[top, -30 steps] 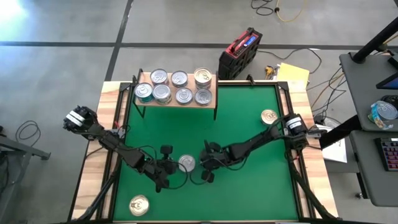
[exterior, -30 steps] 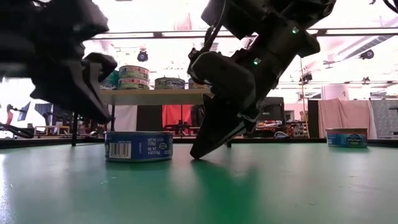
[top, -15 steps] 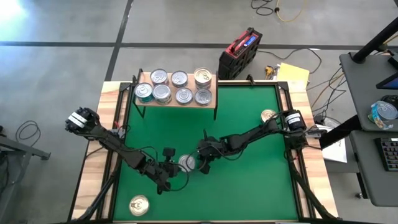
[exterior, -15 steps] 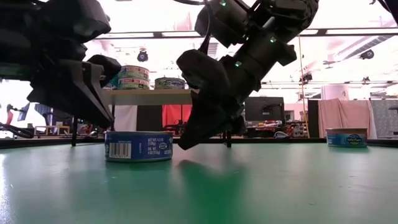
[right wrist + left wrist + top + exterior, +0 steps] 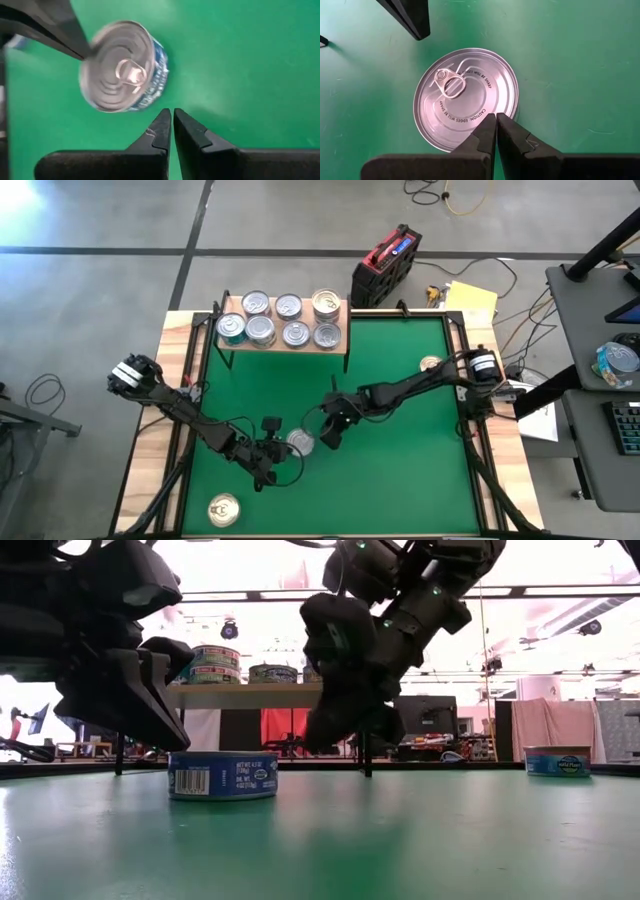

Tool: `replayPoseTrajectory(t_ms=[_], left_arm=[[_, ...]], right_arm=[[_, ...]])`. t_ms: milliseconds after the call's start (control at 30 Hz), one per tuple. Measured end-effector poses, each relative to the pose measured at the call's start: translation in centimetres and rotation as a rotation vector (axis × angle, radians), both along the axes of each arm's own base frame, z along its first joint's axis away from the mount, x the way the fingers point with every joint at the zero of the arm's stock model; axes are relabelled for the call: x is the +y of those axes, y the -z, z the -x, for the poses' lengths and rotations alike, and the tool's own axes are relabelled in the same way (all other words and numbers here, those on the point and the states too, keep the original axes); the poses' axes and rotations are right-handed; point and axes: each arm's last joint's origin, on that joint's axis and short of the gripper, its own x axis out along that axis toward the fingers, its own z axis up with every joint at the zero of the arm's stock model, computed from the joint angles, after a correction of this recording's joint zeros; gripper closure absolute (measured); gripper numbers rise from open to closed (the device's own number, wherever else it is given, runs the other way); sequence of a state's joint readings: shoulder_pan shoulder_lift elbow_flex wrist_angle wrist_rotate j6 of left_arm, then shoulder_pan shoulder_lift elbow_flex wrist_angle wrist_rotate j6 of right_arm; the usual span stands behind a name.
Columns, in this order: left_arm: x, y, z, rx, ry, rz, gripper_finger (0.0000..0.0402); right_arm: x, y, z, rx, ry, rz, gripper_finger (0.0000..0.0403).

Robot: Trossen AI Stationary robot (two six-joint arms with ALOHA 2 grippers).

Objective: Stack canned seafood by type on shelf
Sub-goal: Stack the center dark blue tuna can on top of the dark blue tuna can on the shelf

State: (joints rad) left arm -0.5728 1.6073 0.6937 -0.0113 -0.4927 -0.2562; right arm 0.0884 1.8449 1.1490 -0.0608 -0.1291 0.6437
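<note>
A silver-topped, blue-sided tin (image 5: 299, 442) lies flat on the green mat (image 5: 400, 470), also seen in the low view (image 5: 222, 775). My left gripper (image 5: 496, 118) is shut, its tips over the lid's rim on the tin's left side (image 5: 281, 450). My right gripper (image 5: 171, 112) is shut and hangs above the mat just right of the tin (image 5: 326, 440), touching nothing. Several tins stand on the shelf (image 5: 300, 349) at the far left. One gold-topped tin (image 5: 223, 510) lies at the near left, another (image 5: 432, 365) at the right. My left gripper slants down from the table's left with its shut fingertips (image 5: 487, 125) at the rim of the tin's lid (image 5: 470, 130). I cannot tell whether they touch it. The tin lies flat on the mat.
A teal-sided tin (image 5: 556, 761) sits far off at the right in the low view. The mat's right half is green. The wooden table edge (image 5: 175, 380) and black frame rails border the mat. A red and black case (image 5: 385, 265) lies beyond the far edge.
My right gripper has risen off the mat beside the tin, rolled about its own axis and drawn slightly toward the far edge, staying shut. The tin has kept its place.
</note>
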Motion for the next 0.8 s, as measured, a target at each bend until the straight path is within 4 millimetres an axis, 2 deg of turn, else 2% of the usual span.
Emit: replayPoseTrajectory(t_ms=[167,267,533,800], left_arm=[[0.0,0.3,0.0,0.003,-0.016,0.003,0.0401],[-0.1,0.5,-0.1,0.005,-0.018,-0.002,0.0401],[-0.1,0.5,0.0,0.011,-0.015,0.000,0.0401],[-0.4,0.6,0.2,0.026,0.005,0.009,0.0401]], right_arm=[[-0.1,0.6,0.1,-0.090,-0.007,-0.108,0.0385],[-0.2,1.2,0.4,-0.136,0.005,-0.140,0.0363],[-0.5,2.2,0.7,-0.138,0.075,-0.153,0.0249],[-0.5,2.1,0.5,-0.163,0.083,-0.168,0.0144]])
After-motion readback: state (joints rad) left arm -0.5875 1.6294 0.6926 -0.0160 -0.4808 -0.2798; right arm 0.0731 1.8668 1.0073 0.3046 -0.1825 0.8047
